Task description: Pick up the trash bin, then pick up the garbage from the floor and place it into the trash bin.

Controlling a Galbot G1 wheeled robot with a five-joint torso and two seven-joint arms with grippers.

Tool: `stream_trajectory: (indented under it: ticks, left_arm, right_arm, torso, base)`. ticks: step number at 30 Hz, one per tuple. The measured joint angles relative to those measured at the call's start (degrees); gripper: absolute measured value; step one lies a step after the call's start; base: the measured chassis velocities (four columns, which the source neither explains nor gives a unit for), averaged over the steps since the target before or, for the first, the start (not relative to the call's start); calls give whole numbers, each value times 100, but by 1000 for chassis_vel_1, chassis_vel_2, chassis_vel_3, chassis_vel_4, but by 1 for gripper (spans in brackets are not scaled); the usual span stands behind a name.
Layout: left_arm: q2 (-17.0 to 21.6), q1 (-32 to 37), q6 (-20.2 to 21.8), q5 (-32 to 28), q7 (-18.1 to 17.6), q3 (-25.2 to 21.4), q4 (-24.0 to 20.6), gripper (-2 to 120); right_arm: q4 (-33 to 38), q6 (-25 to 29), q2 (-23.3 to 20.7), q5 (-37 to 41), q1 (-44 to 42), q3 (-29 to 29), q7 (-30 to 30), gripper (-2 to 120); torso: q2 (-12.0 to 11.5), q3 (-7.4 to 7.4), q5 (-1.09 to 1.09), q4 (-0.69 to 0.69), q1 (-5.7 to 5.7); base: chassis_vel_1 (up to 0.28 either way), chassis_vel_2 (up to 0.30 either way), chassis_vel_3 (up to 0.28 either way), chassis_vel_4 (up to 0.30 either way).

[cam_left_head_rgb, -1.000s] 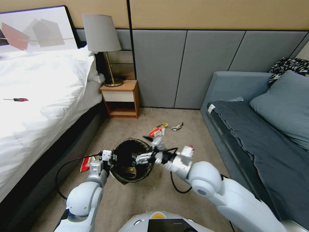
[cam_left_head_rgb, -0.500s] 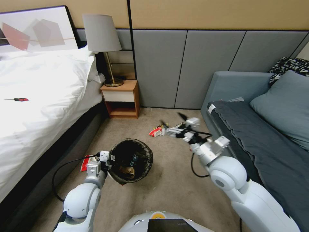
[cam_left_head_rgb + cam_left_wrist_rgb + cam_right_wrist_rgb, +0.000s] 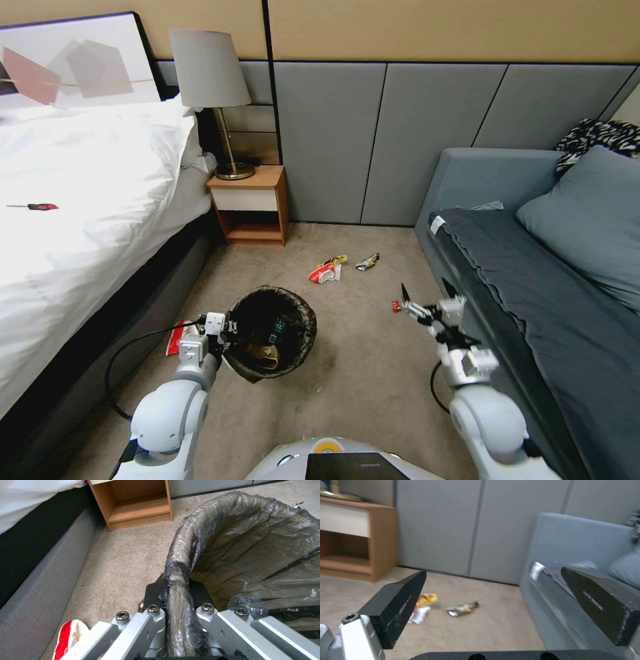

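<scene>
Several garbage pieces remain: left gripper [image 3: 223,331] clamps trash bin [image 3: 301,313] rim; right gripper [image 3: 424,300], spread empty, should descend squarely over red scrap [image 3: 395,307].

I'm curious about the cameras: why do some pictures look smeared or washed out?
In the right wrist view, the floor wrappers and sofa are smeared by motion blur, while the pincer's fingers stay sharp; in the head view, the white duvet is overexposed and the room edges bow; the left wrist view is crisp.

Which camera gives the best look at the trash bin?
The head view: the whole trash bin sits there with litter inside. The left wrist view shows its lined rim pinched by the left gripper.
</scene>
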Motion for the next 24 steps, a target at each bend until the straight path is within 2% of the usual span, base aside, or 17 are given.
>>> stream_trajectory:
  ticks: [7,24]
  left_arm:
    - [9,-2,-3,2,12,2,21,4]
    - [1,-12,-58,2,34,-14,59,4]
  right_arm:
    - [-118,183,229,-86,-161,99,-7,100]
    - [-102,106,266,-103,-207,29,23,100]
  torso:
    - [0,0,0,0,0]
    - [0,0,0,-1,0]
  base:
    - [0,0,0,0]
    - [-64,-61,-66,-61]
